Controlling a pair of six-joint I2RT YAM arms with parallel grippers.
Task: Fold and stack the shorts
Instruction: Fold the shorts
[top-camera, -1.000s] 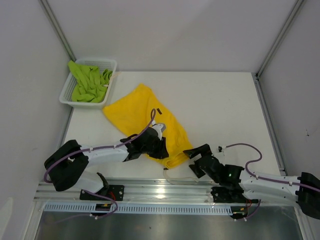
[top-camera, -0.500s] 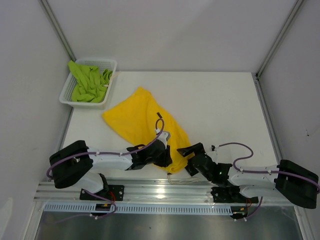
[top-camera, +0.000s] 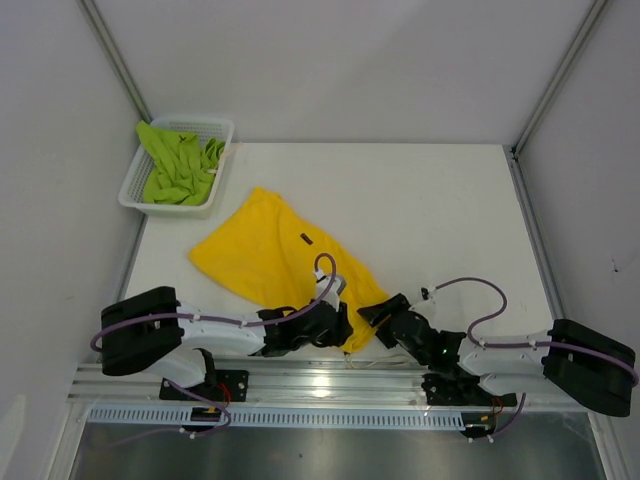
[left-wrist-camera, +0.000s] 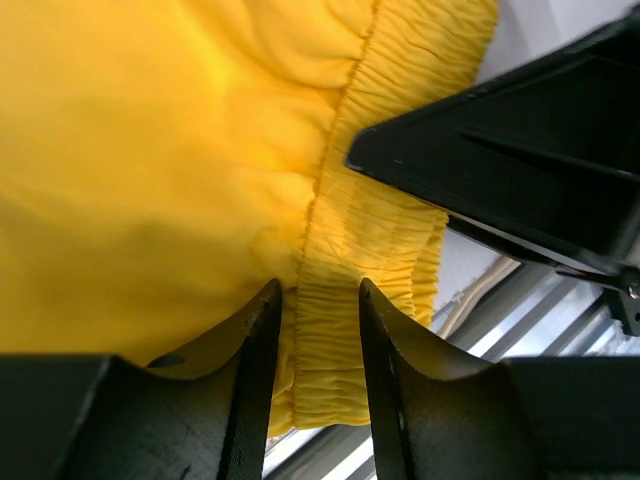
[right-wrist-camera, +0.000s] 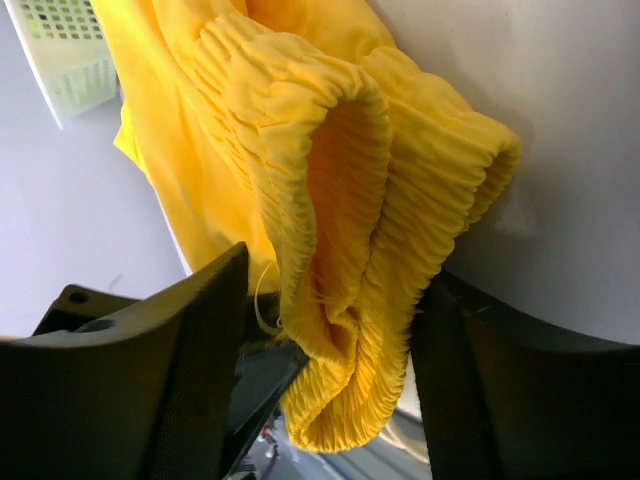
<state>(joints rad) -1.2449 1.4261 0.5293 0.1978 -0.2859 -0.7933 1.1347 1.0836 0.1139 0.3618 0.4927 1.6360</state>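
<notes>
Both claws on the yellow waistband at the near table edge.
We saw the table (top-camera: 430, 200) bare and roomy at the right and far side, with walls close on three sides. The yellow shorts (top-camera: 260, 255) lay spread from centre-left to the near edge, their near corner hidden under the arms. The basket (top-camera: 133, 192) sat in the far-left corner, and the lime green shorts (top-camera: 175, 170) were heaped in it, their lower part out of sight. The left gripper (left-wrist-camera: 318, 295) was partly open over the gathered waistband, with a ridge of it between the fingers. The right gripper (right-wrist-camera: 330, 280) was closing round a bunched fold of the same band, just beside the left one. From above we couldn't make out the fingertips.
</notes>
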